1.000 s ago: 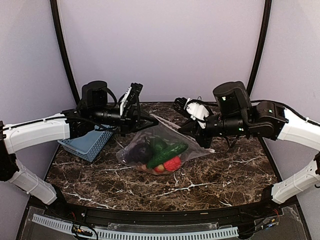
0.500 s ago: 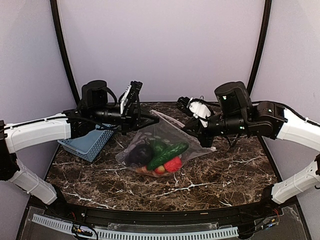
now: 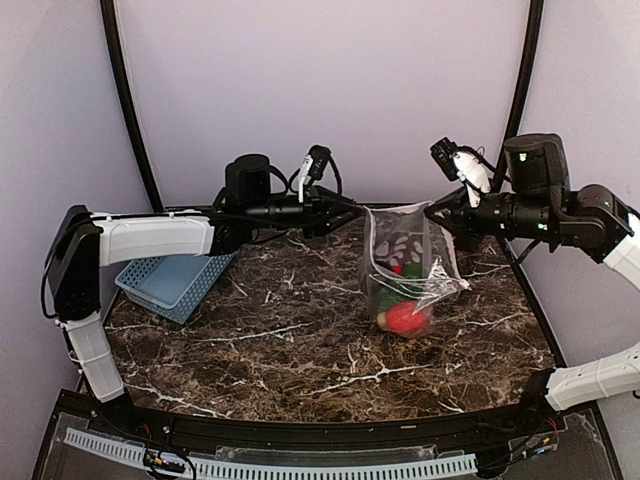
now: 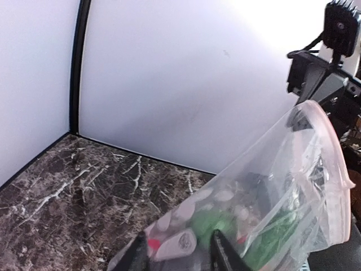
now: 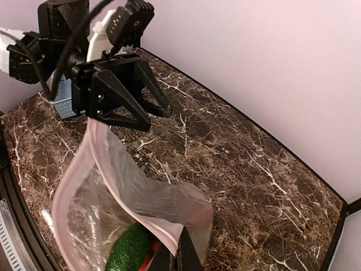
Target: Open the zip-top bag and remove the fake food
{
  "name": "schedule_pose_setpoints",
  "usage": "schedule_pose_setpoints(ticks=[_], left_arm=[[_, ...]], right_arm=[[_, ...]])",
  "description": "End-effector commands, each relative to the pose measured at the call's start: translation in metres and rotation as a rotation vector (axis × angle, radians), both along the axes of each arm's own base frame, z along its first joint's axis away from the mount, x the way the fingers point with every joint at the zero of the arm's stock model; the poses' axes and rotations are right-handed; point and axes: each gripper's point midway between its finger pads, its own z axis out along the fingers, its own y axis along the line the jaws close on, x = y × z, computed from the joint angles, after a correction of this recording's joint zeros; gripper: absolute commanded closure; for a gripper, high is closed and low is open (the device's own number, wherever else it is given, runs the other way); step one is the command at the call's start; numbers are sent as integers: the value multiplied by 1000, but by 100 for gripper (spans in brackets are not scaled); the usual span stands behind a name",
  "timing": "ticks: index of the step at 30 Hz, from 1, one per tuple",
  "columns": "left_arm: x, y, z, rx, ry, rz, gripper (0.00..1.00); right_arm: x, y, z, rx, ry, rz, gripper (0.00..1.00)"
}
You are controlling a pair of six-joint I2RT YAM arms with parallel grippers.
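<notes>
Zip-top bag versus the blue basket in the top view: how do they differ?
The zip-top bag is clear plastic; the blue basket is opaque lattice. The bag hangs upright, mouth open, pinched by the right gripper, not the left; the basket lies flat on the table, touched by neither. The bag holds the fake food; nothing shows in the basket. Both are containers open on top.

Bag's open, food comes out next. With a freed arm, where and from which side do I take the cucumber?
Probably its upper end, coming down through the open mouth of the zip-top bag. The bag hangs upright from the right gripper with the cucumber sunk at the bottom, so plastic walls block any sideways approach.
</notes>
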Motion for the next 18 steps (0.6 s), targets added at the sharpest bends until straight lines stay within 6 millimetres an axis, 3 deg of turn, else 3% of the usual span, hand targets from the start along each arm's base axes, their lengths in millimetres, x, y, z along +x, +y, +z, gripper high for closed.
schedule_pose_setpoints(ticks=[1,4,8,14,18], left_arm=[[24,0,18,-112,104,30,56],[29,7,4,-100,154,69,47],[30,32,-25,-46,223,188,41],[7,81,-81,45,354,352,38],[-10,104,-107,67,440,412,36]], right_arm=[[9,-14,18,47,-8,-96,100],[18,-2,-8,33,55,-104,100],[32,23,-39,50,118,-101,100],[58,61,-87,75,213,-112,100],[53,90,-106,146,316,-58,100]])
